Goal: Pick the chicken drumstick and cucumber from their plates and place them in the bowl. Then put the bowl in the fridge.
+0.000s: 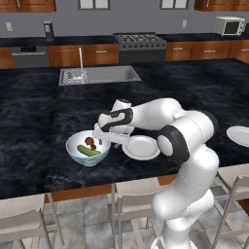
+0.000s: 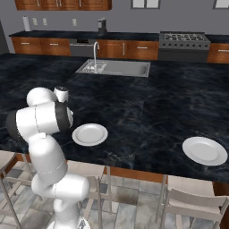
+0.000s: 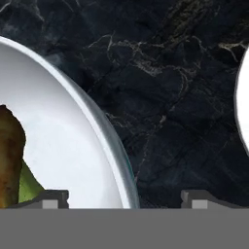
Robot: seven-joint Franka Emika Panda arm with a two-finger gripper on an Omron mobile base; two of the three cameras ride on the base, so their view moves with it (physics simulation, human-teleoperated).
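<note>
White bowl point(image 3: 73, 146) rim between fingers point(image 3: 53, 198) | fingers spread apart, not gripping yet

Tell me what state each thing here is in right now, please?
bowl: upright on the counter, holding both foods.
chicken drumstick: lying in the bowl.
cucumber: lying in the bowl beside the drumstick.
near plate: empty, flat beside the bowl.
far plate: empty, flat on the counter.
gripper: open, straddling the bowl's rim, holding nothing.
</note>
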